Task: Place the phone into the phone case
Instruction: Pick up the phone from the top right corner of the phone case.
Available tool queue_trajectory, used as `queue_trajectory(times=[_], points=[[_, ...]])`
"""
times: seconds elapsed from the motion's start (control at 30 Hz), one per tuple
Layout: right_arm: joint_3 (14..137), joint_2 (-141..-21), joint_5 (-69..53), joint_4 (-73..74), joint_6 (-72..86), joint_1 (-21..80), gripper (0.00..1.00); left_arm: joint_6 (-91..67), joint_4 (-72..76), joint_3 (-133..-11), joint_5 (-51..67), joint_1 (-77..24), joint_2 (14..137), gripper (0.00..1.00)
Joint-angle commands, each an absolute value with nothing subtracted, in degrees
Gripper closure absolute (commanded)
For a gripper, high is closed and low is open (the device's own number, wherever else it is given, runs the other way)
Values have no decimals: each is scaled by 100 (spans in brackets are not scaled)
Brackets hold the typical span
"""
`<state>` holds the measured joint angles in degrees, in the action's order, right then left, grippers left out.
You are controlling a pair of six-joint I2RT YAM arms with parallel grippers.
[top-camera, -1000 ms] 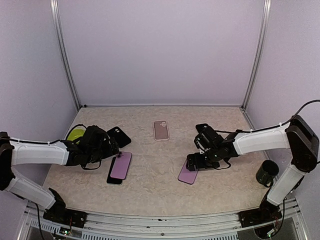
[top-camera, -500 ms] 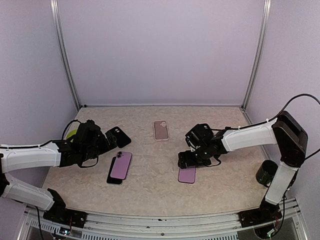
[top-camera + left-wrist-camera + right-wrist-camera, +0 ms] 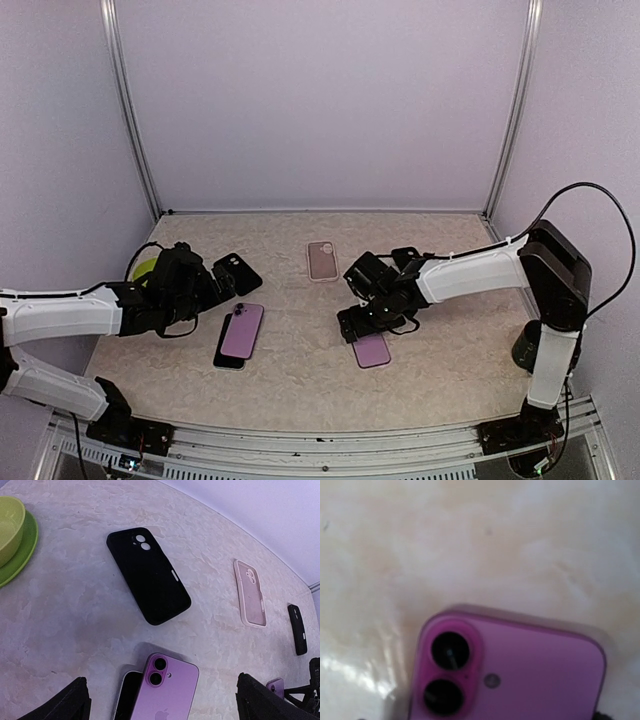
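While the left gripper (image 3: pixel 212 288) and right gripper (image 3: pixel 353 322) both stand spread, the purple phone (image 3: pixel 373 350) lies face down on the table (image 3: pixel 300 385).
Top view: the right gripper is over the phone's far end, nearer than the pink case (image 3: pixel 322 260); the left gripper is well left of that case. Left wrist: fingers (image 3: pixel 70 705) wide apart. Right wrist: the phone's lenses (image 3: pixel 449 651) close below.

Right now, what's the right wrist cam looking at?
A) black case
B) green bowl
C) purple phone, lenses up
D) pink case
C: the right wrist view shows the purple phone lying on the table with its two lenses facing up, and the top view shows the right gripper at that phone's far end.
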<state>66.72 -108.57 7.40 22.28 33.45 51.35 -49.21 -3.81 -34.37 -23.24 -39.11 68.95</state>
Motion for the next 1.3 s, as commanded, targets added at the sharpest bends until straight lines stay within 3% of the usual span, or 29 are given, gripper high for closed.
queue_trajectory(times=[0.0, 0.37, 0.57, 0.83, 0.97, 1.27], points=[[6902, -11197, 1004, 2645, 3133, 5378, 5, -4975, -292, -3334, -2426, -3963, 6799, 1], [6959, -11210, 837, 2757, 2619, 5557, 5, -5032, -206, -3214, -2421, -4043, 6768, 1], [7018, -11390, 932, 2833, 2791, 5560, 17, -5095, -115, -3182, -2409, -4052, 6814, 1], [7143, -11598, 1199, 3041, 2840, 5601, 20, -5207, -223, -3182, -2486, -4054, 6845, 1], [7176, -11686, 1240, 3050, 2792, 5654, 32, -5277, -233, -3203, -2479, -4061, 6863, 1], [6910, -11479, 1306, 2470, 2394, 5773, 35, -5262, -279, -3428, -2316, -4273, 7009, 1]])
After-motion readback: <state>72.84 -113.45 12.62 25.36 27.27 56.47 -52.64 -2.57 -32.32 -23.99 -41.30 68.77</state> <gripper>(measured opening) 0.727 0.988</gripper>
